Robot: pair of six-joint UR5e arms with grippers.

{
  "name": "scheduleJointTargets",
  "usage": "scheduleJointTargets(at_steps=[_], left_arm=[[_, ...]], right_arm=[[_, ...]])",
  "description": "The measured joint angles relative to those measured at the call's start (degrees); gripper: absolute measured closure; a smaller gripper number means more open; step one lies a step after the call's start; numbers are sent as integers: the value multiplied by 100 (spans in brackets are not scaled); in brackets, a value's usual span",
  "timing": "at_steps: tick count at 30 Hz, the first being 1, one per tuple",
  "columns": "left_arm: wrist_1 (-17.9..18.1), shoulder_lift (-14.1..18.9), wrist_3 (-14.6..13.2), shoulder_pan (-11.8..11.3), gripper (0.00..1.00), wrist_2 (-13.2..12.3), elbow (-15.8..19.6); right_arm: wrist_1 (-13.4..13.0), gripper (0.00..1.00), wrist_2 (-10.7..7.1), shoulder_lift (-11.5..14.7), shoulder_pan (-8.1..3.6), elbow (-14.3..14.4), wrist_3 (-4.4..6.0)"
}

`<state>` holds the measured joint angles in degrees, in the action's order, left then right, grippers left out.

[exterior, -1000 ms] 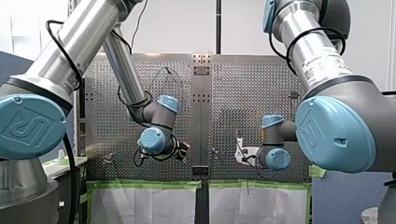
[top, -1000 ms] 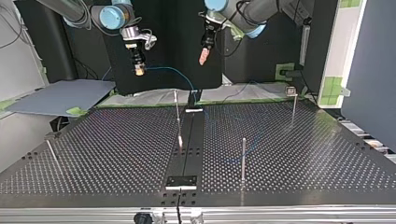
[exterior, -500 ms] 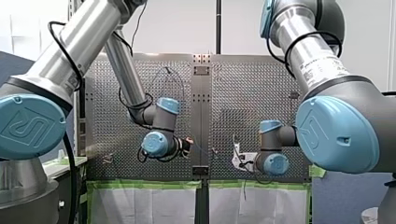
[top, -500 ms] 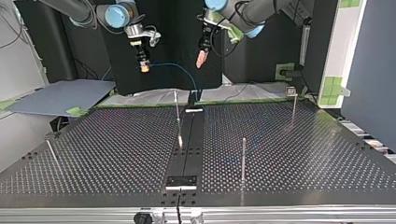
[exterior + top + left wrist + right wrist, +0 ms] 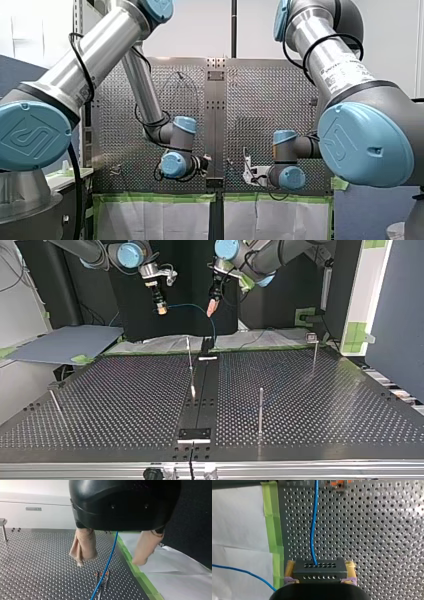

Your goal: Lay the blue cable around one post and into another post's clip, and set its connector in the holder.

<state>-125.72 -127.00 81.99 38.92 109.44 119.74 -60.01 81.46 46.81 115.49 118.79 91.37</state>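
The black connector (image 5: 318, 571) is being clamped between the yellow-padded fingers (image 5: 289, 570) of my right gripper (image 5: 319, 566). The blue cable (image 5: 312, 530) is running straight out of its face and away over the perforated surface (image 5: 374, 542).

At my left gripper (image 5: 109, 562) the beige-padded fingers (image 5: 83, 545) are being held apart and released. The cable is hanging between them and, as far as can be told, touching neither pad. Below them it is passing close by an orange-tipped clip (image 5: 107, 574).

In the top view both grippers are being held in the air near each other, above the far edge of the surface. The cable is arcing from one to the other before dropping beside the clip post (image 5: 189, 357). A plain post (image 5: 260, 407) nearer the camera is not yet being wrapped.

The cable is being judged thin, light and limp, likely to sag and swing unless tension is being kept on it. The connector is being judged rigid and light, and best taken by its flat sides, as here. The cable itself is probably best pinched a short way down from the connector, so that a taut run is being presented to post and clip.
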Motion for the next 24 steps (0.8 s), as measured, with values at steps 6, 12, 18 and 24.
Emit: scheduleJointTargets(at_steps=[6, 12, 18, 24], left_arm=[[-68, -54, 61, -57, 0, 0, -135], [-93, -56, -32, -92, 0, 154, -214], [-265, -56, -75, -158, 0, 396, -272], [-543, 10, 154, -228, 0, 695, -223]], right_arm=[[-16, 100, -14, 0, 62, -1, 0], [3, 100, 26, 0, 119, 0, -8], [16, 100, 106, 0, 143, 0, -15], [41, 100, 402, 0, 83, -6, -13]])
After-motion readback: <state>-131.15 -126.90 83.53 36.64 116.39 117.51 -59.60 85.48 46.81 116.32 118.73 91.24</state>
